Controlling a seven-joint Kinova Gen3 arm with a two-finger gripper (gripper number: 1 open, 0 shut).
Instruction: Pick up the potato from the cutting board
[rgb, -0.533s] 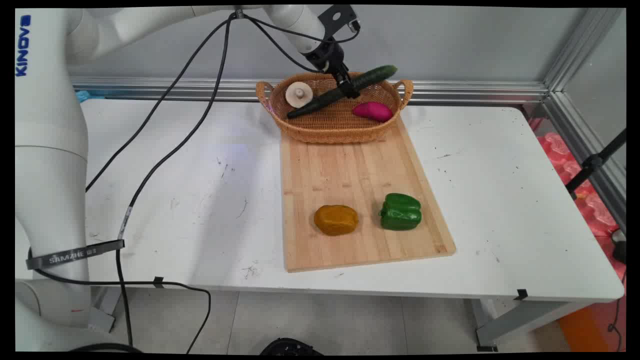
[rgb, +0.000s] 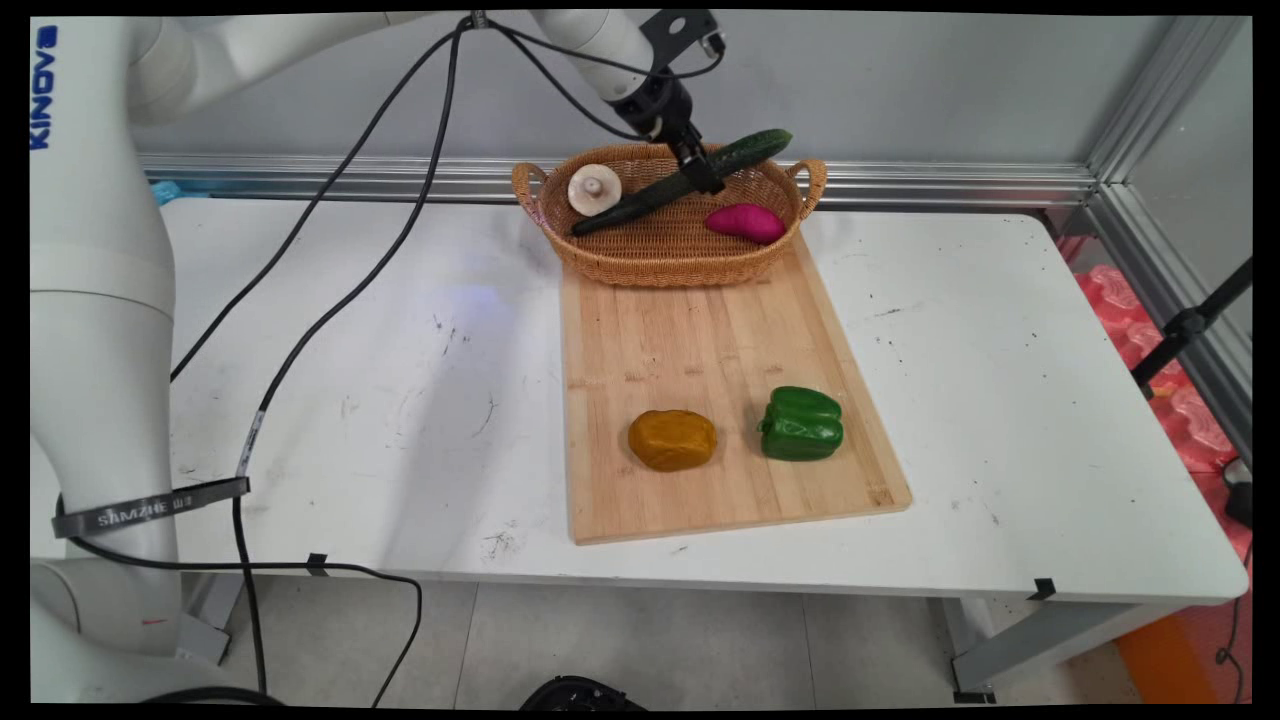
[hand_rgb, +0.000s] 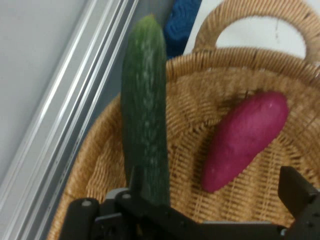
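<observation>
In the main view, the black two-finger end effector (rgb: 703, 178) was over the oval woven wicker basket (rgb: 668, 262), at the long dark green cucumber (rgb: 650, 193), which lay slanted with its right end over the far rim. A white mushroom (rgb: 595, 188) and a magenta sweet potato (rgb: 745, 222) lay inside. The basket stood on the far end of a light wooden cutting board (rgb: 700, 340) on the white counter (rgb: 400, 400); a brown potato (rgb: 672, 439) and a green bell pepper (rgb: 801, 424) sat nearer. In the hand view, the end effector (hand_rgb: 220, 192) looked spread wide, one finger (hand_rgb: 135, 182) against the cucumber (hand_rgb: 145, 115), the other (hand_rgb: 299, 192) well apart beside the sweet potato (hand_rgb: 245, 140). The cucumber's near end was hidden behind the linkage.
</observation>
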